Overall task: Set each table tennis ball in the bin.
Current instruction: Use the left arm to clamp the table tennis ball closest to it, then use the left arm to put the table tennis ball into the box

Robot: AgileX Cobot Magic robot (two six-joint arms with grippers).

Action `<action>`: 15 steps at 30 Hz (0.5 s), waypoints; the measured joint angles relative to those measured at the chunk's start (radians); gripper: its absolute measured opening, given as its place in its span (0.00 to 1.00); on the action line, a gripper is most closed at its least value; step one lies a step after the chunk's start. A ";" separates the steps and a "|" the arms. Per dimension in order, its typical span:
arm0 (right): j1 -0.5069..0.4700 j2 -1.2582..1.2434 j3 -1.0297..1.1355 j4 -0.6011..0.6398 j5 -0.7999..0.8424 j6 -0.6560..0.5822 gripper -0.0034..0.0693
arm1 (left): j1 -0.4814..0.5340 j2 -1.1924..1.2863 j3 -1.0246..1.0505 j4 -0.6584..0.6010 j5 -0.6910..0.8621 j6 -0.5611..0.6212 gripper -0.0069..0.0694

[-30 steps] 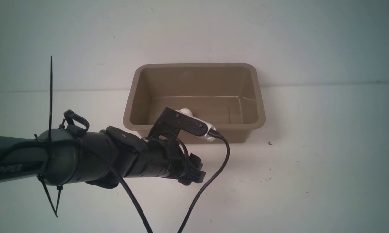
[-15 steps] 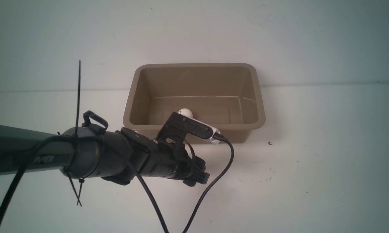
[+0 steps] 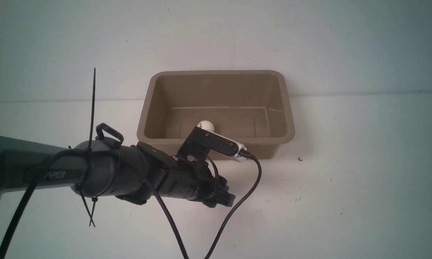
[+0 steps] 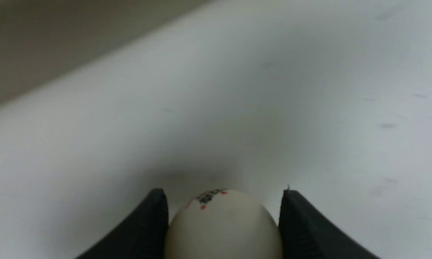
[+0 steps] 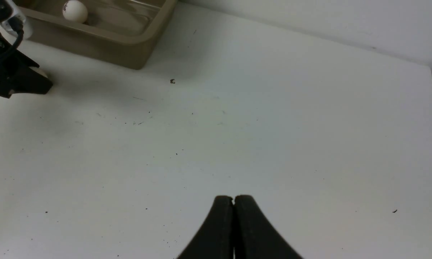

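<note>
One white table tennis ball (image 3: 205,126) lies on the floor of the tan bin (image 3: 216,73), also seen in the right wrist view as a ball (image 5: 74,10) inside the bin (image 5: 136,54). A second ball (image 4: 223,226), with a small dark and red logo, sits on the white table between the black fingers (image 4: 147,223) of my left gripper (image 4: 223,192), both of which touch its sides. In the front view that gripper (image 3: 224,198) is low on the table just in front of the bin, and the ball there is hidden. My right gripper (image 5: 233,198) is shut and empty.
The bin's outer wall (image 4: 39,43) stands close beyond the left gripper. A black cable (image 3: 237,201) loops from the left wrist camera over the table. A tiny dark speck (image 3: 300,159) lies right of the bin. The white table (image 5: 273,126) stretches right.
My left arm has reached further right and lower, in front of the bin. The ball in the bin has not moved.
</note>
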 joint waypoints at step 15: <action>0.000 0.000 0.000 -0.007 -0.001 0.004 0.02 | 0.000 -0.337 -0.016 0.038 0.287 -0.100 0.55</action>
